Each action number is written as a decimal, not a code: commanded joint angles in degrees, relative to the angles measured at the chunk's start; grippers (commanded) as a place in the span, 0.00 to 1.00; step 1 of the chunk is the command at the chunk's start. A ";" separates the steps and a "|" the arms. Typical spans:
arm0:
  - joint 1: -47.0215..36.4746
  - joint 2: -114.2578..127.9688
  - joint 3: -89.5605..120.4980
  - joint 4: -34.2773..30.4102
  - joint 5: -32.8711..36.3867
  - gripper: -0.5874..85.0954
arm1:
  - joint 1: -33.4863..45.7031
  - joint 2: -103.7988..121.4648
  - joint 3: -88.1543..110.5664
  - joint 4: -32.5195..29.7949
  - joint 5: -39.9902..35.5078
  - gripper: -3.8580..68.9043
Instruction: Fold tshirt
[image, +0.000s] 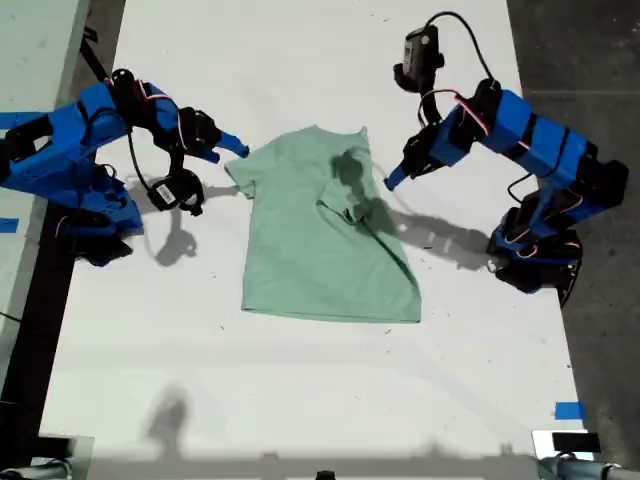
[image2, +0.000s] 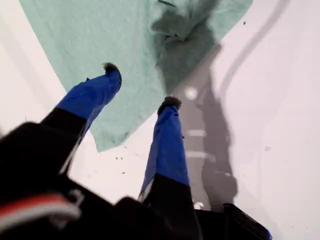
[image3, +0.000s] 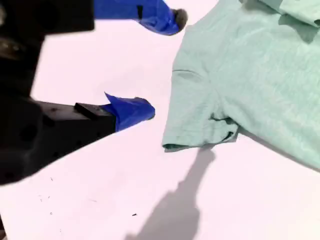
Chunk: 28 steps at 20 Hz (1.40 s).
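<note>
Look at my first gripper (image2: 140, 85): its blue jaws stand wide with nothing between them, hovering over an edge of the plain pale mint-green cloth tshirt (image: 320, 250). My second gripper (image3: 162, 64) is also spread and empty, just beside the outstretched sleeve.

The tshirt lies at the centre of the exterior view on the white table (image: 300, 400), its right side there rumpled inward. You seem to be between folds. Next, probably bring my second gripper onto that sleeve's hem and pinch low enough to catch cloth.

Only the second wrist view shows the sleeve's curled hem, and only the exterior view shows the whole outline.
</note>
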 joint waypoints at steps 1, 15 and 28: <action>-2.55 -3.78 -7.47 4.22 2.90 0.29 | -0.97 4.31 0.53 -2.37 0.79 0.33; -6.94 -20.48 -20.48 11.60 10.20 0.32 | -0.70 11.95 7.82 -3.16 1.32 0.33; -12.92 -49.83 -16.44 -8.00 12.57 0.33 | -0.97 18.11 14.77 -3.60 2.64 0.33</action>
